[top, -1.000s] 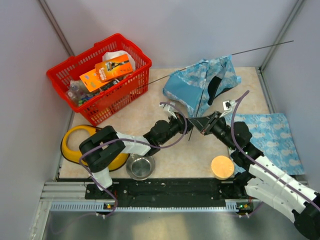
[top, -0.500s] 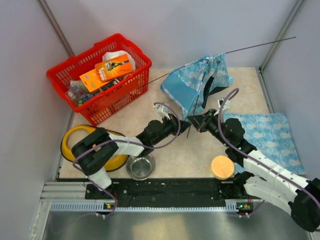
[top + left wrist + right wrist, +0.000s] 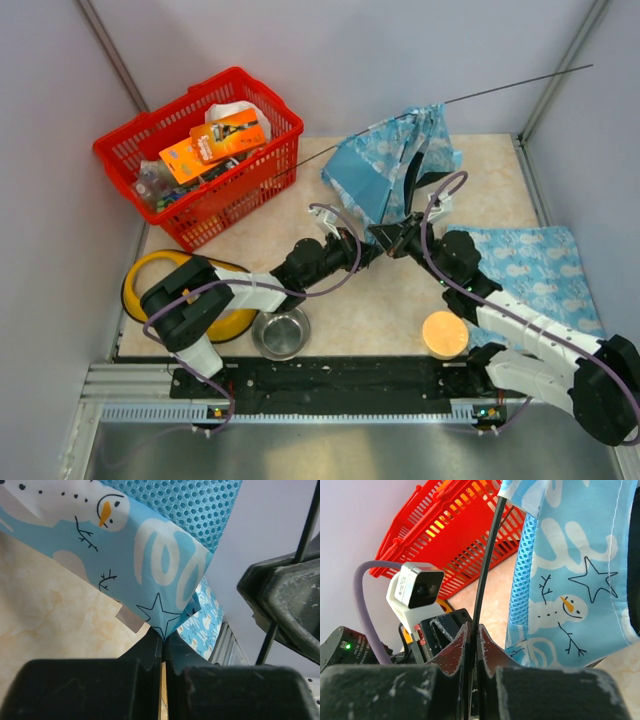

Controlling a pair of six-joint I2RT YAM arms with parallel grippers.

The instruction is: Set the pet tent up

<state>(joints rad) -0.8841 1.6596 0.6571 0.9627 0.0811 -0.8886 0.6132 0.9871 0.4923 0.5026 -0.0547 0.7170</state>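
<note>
The pet tent (image 3: 385,165) is a crumpled light-blue printed bundle at the back of the table, partly raised. A thin dark pole (image 3: 520,85) runs through it and sticks out to the upper right. My left gripper (image 3: 360,245) is shut on the tent's lower fabric corner (image 3: 162,625), pinched between the black fingers (image 3: 145,652). Right beside it my right gripper (image 3: 385,236) is shut on the pole (image 3: 487,555), which rises between its fingers (image 3: 452,647). Snowman-print fabric (image 3: 570,580) hangs to the right of that pole.
A red basket (image 3: 200,150) full of packages stands back left. A yellow dish (image 3: 150,285), a steel bowl (image 3: 281,332) and an orange disc (image 3: 445,333) lie near the front edge. A flat blue printed mat (image 3: 540,275) lies at the right.
Both grippers have moved slightly left, the right one also away from the bases, holding on. The tent has been drawn up and leftward, and the pole's free end has risen a little.
</note>
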